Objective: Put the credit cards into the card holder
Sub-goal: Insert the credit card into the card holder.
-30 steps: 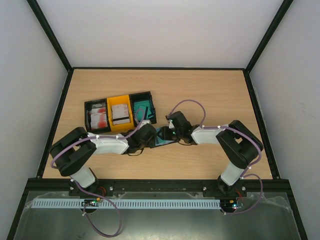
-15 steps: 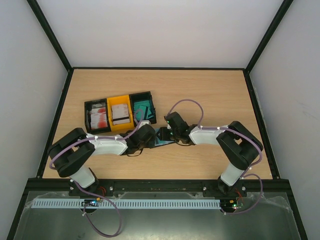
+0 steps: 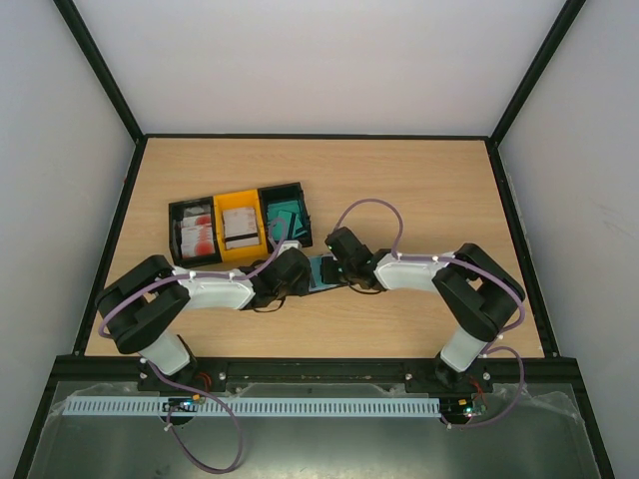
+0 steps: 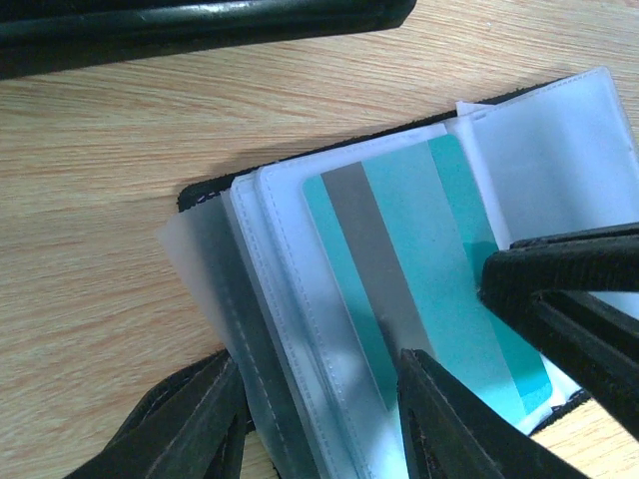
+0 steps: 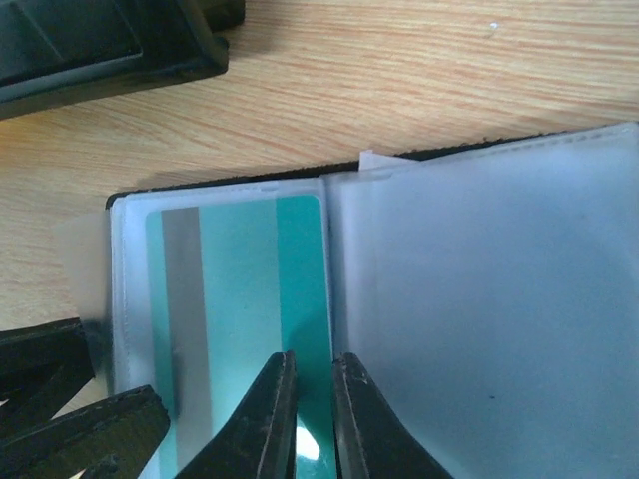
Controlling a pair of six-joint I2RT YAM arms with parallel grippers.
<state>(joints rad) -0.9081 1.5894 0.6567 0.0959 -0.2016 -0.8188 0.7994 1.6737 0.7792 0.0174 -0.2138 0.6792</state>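
teal card (image 5: 240, 299) is thin, stiff, light and slick, so push on its long edge. it sits in the open holder (image 5: 479, 299), near the middle of the counter (image 3: 419, 180). right claw (image 5: 312, 419) is almost closed, tips on the card. left claw (image 4: 319, 399) stands open over the holder's edge.

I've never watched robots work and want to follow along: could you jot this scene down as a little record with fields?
holder: open flat on the table, clear sleeves facing up
card: teal with a grey stripe, at one sleeve; how far in is unclear
left claw: fingers apart, at the sleeves' edge
right claw: fingers nearly together, tips on the card
bins: three in a row, cards inside, beyond the left arm
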